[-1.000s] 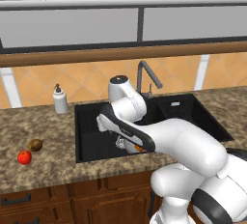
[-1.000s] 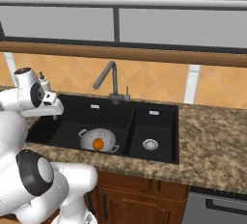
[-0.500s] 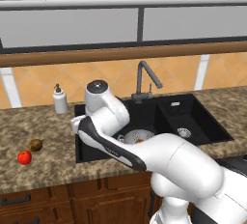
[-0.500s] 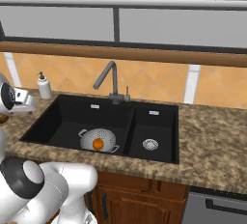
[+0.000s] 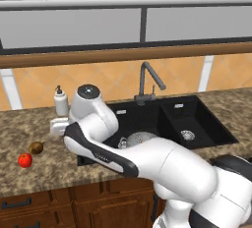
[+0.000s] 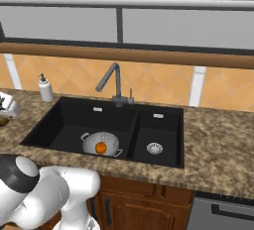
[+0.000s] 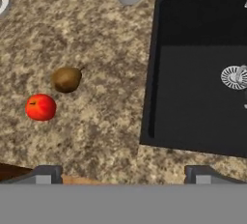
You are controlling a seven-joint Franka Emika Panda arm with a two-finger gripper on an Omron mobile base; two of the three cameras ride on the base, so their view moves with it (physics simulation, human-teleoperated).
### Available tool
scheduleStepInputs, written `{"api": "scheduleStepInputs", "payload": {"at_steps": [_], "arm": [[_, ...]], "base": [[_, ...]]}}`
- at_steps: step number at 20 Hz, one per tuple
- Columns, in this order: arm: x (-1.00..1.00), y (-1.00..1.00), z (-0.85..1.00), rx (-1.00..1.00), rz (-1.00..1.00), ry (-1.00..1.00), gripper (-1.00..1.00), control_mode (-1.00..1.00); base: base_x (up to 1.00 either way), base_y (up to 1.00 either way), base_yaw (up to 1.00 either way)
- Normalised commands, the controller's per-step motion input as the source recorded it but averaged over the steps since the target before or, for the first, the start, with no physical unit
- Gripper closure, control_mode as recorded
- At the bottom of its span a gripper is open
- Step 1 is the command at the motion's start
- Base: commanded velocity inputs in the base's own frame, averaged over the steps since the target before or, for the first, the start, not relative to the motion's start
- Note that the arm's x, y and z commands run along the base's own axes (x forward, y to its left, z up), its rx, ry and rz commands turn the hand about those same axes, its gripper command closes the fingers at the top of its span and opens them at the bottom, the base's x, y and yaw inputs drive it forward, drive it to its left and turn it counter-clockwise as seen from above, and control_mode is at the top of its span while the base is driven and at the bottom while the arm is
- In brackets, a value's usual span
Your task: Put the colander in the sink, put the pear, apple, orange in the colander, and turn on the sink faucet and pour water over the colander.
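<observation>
Tool (image 7: pixel 123 172) hangs over the granite desk (image 7: pixel 96 121) left of the sink (image 7: pixel 193 73), fingers spread wide apart, nothing between them. In the hand view the pear (image 7: pixel 66 79) and apple (image 7: pixel 40 107) lie on the desk ahead of the tool and off toward its left finger, close together, pear nearer the wall. Left base view: apple (image 5: pixel 25 160) and pear (image 5: pixel 35 148) sit on the desk left of the sink (image 5: pixel 192 119), beside the arm's wrist. Colander (image 6: pixel 101 143) stands in the large basin with the orange (image 6: pixel 101 147) inside. Faucet (image 6: pixel 113 83) is behind the basins; soap bottle (image 6: pixel 45 88) by the wall.
</observation>
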Motion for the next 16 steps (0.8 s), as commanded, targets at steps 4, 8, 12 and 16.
{"api": "scheduleStepInputs", "payload": {"at_steps": [4,8,12,16], "arm": [[0.04,0.56,-0.28,0.2,-0.12,0.0,-1.0,-1.0],[0.17,0.49,-0.15,0.25,-0.21,0.05,-1.0,-1.0],[0.26,0.51,-0.02,0.15,-0.28,0.25,-1.0,-1.0],[0.32,0.41,0.0,0.03,-0.2,0.26,-1.0,-1.0]], "base": [[0.0,0.0,0.0],[0.0,0.0,0.0],[0.0,0.0,0.0],[0.0,0.0,0.0]]}}
